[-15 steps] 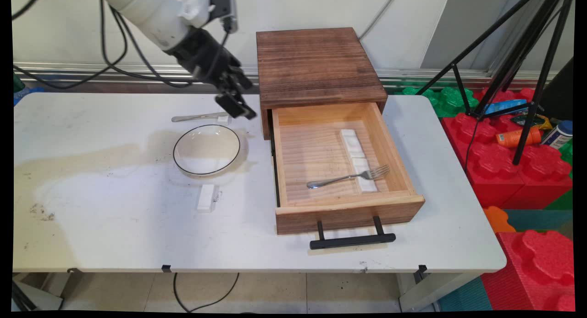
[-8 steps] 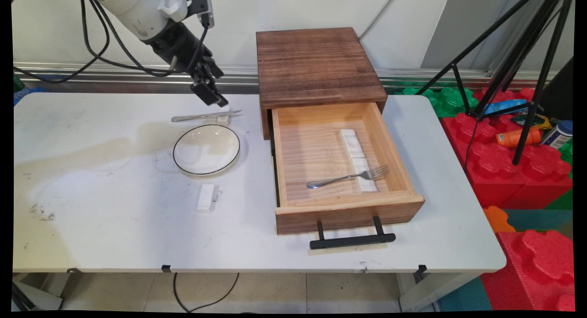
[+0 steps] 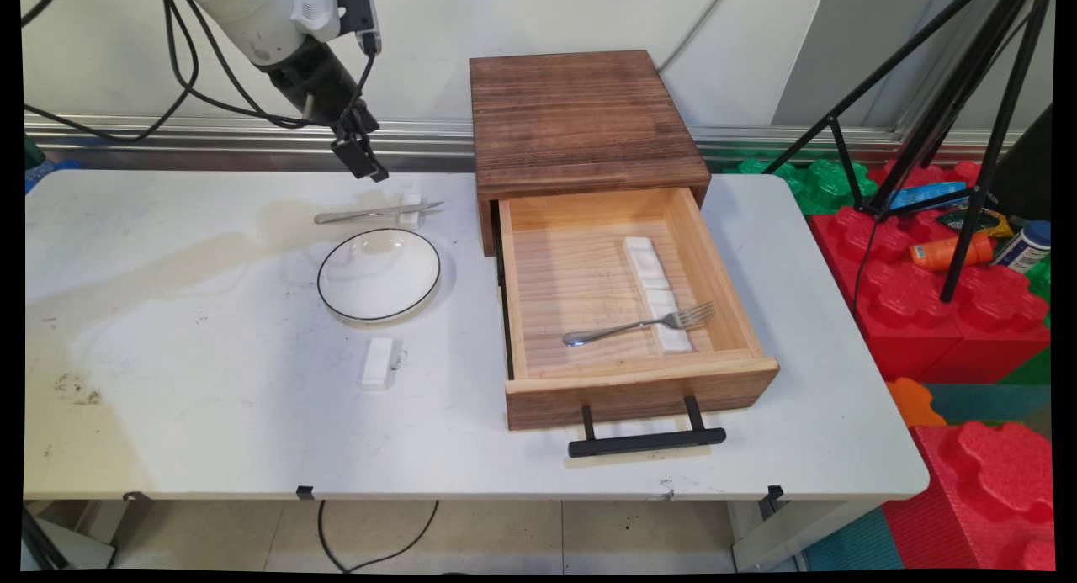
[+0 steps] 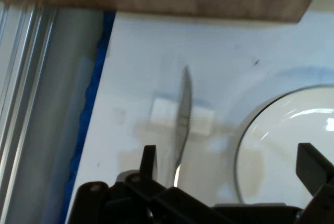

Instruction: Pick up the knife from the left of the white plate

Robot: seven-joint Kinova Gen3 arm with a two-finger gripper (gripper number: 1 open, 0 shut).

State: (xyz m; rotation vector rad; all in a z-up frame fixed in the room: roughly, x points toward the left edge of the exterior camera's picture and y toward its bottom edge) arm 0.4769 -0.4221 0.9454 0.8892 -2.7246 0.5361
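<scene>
- Bright, even indoor light falls from above on the white table.
- A soft, broad tan shadow spreads left of the plate.
- The open drawer casts a thin shadow under its handle.
- Pale glare streaks the plate's rim in the hand view.
- The hand view is soft throughout; the knife beside the plate is blurred.

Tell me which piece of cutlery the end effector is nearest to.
The knife on the table behind the plate, propped on a small white rest; the fork lies in the open drawer.
</scene>
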